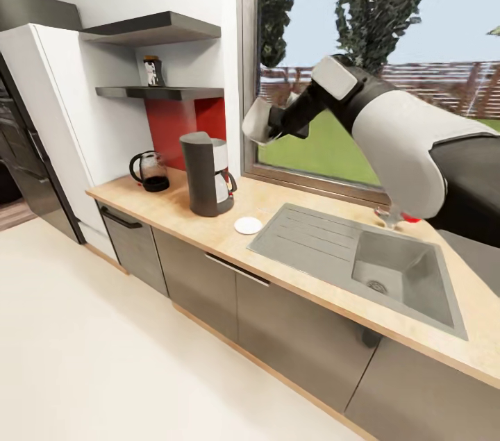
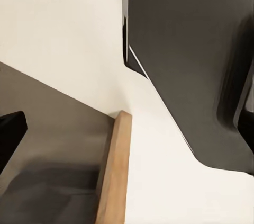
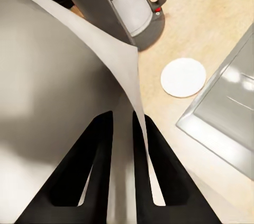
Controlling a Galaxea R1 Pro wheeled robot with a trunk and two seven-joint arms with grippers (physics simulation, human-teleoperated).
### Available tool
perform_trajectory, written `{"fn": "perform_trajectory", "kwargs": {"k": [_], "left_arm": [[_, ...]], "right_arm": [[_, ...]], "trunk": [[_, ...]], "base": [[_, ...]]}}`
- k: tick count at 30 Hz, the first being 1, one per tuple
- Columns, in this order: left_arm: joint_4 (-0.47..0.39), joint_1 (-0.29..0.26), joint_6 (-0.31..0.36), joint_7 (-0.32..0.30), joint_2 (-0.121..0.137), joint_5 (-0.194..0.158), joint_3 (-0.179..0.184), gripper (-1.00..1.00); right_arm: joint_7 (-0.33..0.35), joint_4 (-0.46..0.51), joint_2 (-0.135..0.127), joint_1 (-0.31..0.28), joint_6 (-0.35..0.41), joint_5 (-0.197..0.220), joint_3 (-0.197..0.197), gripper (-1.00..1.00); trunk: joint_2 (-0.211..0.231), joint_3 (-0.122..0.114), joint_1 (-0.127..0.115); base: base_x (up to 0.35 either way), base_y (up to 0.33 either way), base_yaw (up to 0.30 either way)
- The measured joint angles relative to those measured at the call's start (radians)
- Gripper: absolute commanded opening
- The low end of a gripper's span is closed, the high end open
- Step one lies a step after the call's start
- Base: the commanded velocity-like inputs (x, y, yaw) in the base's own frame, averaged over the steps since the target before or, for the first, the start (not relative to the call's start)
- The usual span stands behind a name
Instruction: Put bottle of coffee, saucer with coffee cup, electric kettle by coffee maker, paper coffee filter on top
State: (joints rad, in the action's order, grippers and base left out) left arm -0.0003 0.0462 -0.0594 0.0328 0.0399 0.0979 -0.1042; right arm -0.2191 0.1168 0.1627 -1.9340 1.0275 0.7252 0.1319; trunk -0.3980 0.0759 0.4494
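Light-wood kitchen countertop (image 1: 208, 233) with its steel sink (image 1: 389, 267) runs under a window. The right gripper (image 3: 123, 123), raised above it, pinches the white paper coffee filter (image 3: 63, 86) between its fingers. Just beyond the fingertips stands the coffee maker (image 1: 206, 173); the saucer (image 3: 183, 77) lies nearby on the counter.

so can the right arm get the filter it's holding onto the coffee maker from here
Probably yes: the right gripper pinches the paper coffee filter above the coffee maker, whose flat lid looks bare, with nothing standing between them.
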Motion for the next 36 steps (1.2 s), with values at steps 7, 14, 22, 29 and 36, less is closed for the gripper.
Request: {"fn": "perform_trajectory", "kwargs": {"k": [7, 14, 22, 29, 36], "left_arm": [[-0.001, 0.0, 0.002, 0.0, 0.002, 0.001, 0.002, 1.0], [-0.001, 0.0, 0.002, 0.001, 0.002, 0.001, 0.003, 1.0], [0.001, 0.0, 0.0, 0.001, 0.002, 0.0, 0.003, 1.0], [0.002, 0.001, 0.0, 0.001, 0.004, -0.001, 0.003, 1.0], [0.002, 0.0, 0.0, 0.002, 0.006, -0.001, 0.002, 1.0]], "right_arm": [[0.0, -0.007, -0.003, -0.007, 0.001, 0.009, 0.002, -1.0], [0.001, -0.048, -0.016, -0.007, 0.001, 0.049, -0.012, -1.0], [0.001, -0.085, -0.064, -0.007, 0.001, 0.105, -0.042, -1.0], [0.001, -0.088, -0.072, -0.006, 0.003, 0.111, -0.045, -1.0], [0.001, -0.088, -0.059, -0.006, 0.003, 0.111, -0.047, -1.0]], "trunk": [[0.0, 0.0, -0.001], [0.0, 0.0, 0.0], [0.0, 0.0, 0.0], [0.0, 0.0, 0.0], [0.0, 0.0, 0.0]], "base": [[0.233, 0.0, 0.0], [0.093, 0.0, 0.0], [0.007, 0.0, 0.0], [0.044, 0.035, 0.0], [0.21, 0.197, 0.0]]}}
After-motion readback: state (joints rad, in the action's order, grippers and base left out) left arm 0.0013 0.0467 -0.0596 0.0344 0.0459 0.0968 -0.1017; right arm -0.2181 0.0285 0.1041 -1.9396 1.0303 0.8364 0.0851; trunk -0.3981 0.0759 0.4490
